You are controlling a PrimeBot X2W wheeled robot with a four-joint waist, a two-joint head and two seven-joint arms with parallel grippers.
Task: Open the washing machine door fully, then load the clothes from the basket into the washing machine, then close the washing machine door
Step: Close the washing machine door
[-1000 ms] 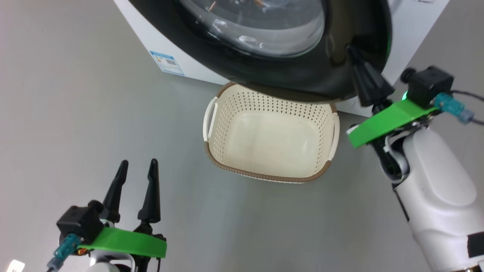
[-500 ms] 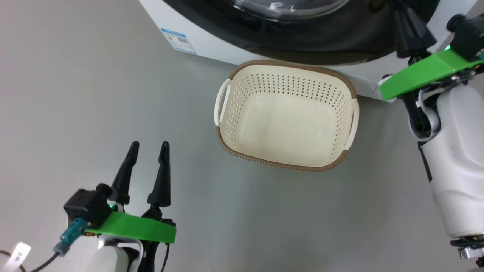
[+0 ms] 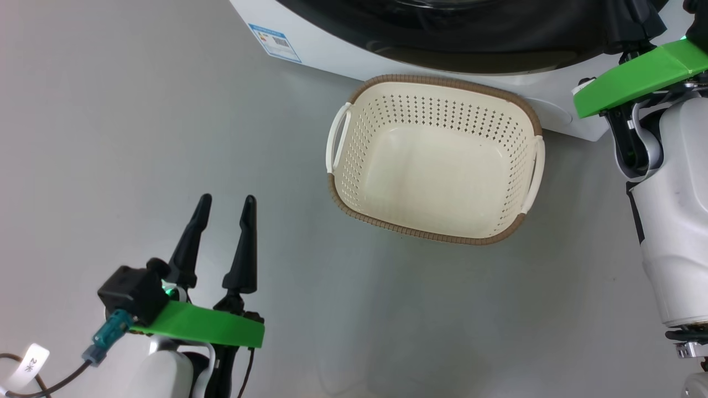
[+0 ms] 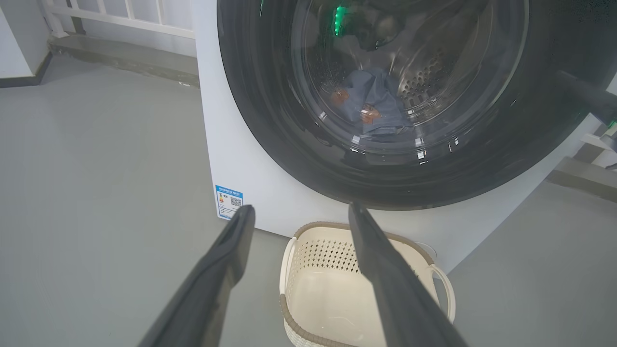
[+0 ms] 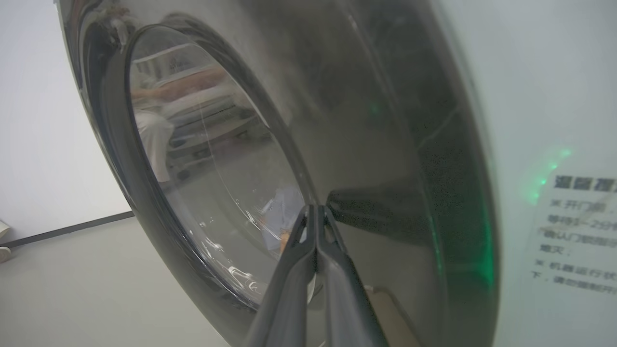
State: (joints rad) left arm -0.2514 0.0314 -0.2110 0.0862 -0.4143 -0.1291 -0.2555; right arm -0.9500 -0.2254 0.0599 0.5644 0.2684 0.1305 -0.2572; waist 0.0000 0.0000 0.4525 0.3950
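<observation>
The washing machine [image 3: 332, 50] is white with a blue label [image 3: 275, 41]. Its washing machine door [image 4: 270, 120], black-rimmed with a glass bowl [image 5: 207, 159], looks flush against the front. Blue clothes [image 4: 373, 103] with orange prints lie inside the drum behind the glass. The cream basket [image 3: 431, 235] stands empty on the floor just in front of the machine. My right gripper [image 5: 315, 208] is shut with nothing in it, its tips against the door's black rim at the right side. My left gripper [image 3: 227, 200] hangs open and empty, left of the basket [image 4: 328, 250].
Grey floor [image 3: 138, 138] spreads to the left and in front of the basket. My pale right forearm [image 3: 675, 221] stands right of the basket. A white railing [image 4: 120, 14] and a low ledge run behind the machine on its left.
The door has swung in from over the basket's far rim to the machine's front, with my shut right gripper against it. The head camera has shifted. My left gripper stays open.
</observation>
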